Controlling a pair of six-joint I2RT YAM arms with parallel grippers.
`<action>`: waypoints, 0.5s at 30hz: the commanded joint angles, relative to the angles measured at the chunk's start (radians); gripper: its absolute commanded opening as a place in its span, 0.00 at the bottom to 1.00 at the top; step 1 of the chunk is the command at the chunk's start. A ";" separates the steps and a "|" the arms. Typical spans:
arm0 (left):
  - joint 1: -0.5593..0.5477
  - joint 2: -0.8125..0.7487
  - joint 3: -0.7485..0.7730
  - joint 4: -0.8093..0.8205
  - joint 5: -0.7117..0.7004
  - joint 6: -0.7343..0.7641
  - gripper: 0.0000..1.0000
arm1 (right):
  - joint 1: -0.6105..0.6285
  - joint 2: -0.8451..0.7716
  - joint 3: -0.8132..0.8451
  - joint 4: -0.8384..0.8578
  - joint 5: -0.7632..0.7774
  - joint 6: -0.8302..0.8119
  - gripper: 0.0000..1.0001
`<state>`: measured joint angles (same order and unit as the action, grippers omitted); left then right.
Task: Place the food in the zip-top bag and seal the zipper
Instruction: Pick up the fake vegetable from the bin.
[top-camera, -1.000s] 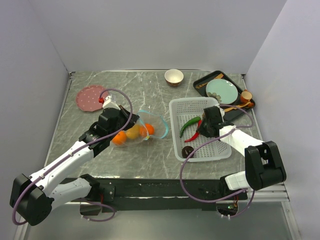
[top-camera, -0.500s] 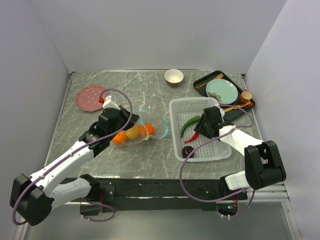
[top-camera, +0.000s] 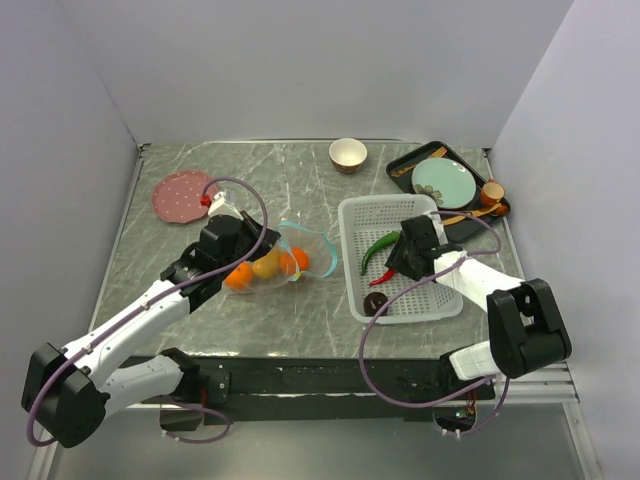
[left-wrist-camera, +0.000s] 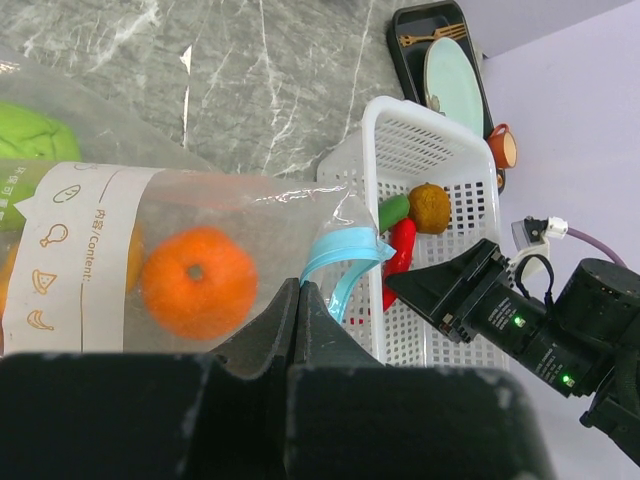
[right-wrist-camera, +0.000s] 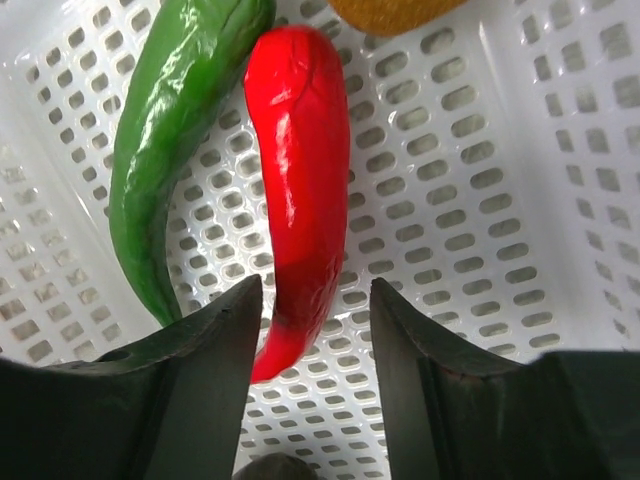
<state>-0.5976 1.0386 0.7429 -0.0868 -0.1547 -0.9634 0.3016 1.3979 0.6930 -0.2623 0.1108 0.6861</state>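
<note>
Picking step: my right gripper (right-wrist-camera: 315, 300) hovering released astride red chili (right-wrist-camera: 300, 170); next: lowering, clenching. My left gripper (left-wrist-camera: 300, 298) clamping zip-top bag (left-wrist-camera: 250, 200).

Right tool (right-wrist-camera: 312, 300) jaws parted astride red chili (right-wrist-camera: 300, 160), green chili (right-wrist-camera: 165, 140) crowding outside one finger, bare basket (right-wrist-camera: 480, 220) floor outside the other, kiwi (right-wrist-camera: 392, 8) ahead
</note>
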 joint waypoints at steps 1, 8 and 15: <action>0.004 -0.002 0.024 0.032 0.004 0.008 0.01 | 0.013 0.019 0.010 -0.015 0.027 0.000 0.52; 0.005 -0.003 0.026 0.032 0.009 0.011 0.01 | 0.016 0.047 0.034 -0.029 0.032 -0.002 0.35; 0.005 -0.012 0.026 0.027 0.006 0.014 0.01 | 0.016 -0.048 0.019 -0.018 0.050 -0.014 0.25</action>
<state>-0.5976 1.0386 0.7429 -0.0868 -0.1543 -0.9627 0.3103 1.4254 0.7002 -0.2836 0.1188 0.6823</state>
